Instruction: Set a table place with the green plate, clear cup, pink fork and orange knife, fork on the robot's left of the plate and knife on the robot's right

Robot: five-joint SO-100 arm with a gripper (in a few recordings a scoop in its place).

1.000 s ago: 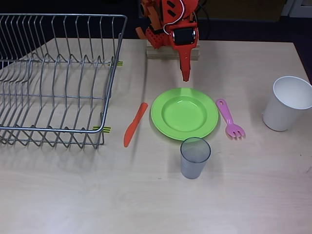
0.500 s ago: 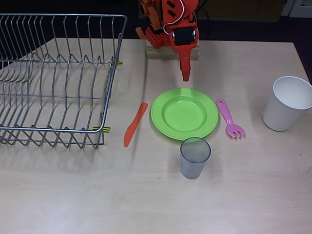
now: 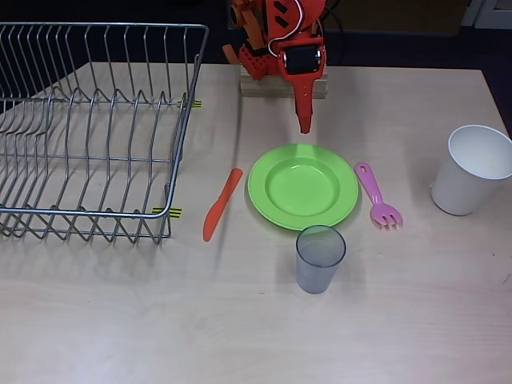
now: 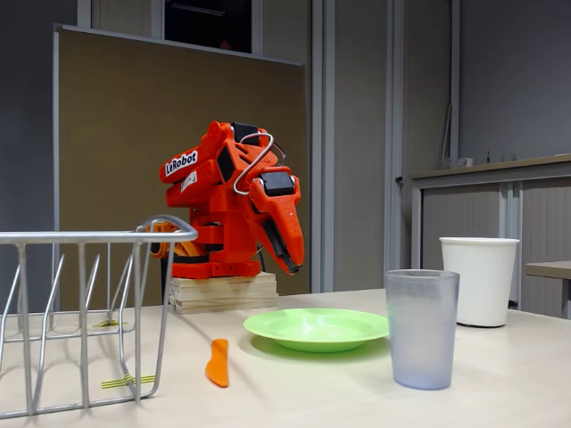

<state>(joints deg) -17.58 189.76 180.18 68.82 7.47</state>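
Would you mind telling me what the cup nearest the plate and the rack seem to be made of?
The cup looks like frosted, translucent grey plastic: the background shows dimly through it. The rack looks like bare metal wire: thin, grey, shiny rods.

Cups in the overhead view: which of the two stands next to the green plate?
The clear cup, the small translucent greyish tumbler just below the green plate in the picture. The larger opaque white cup stands apart, near the table's right edge.
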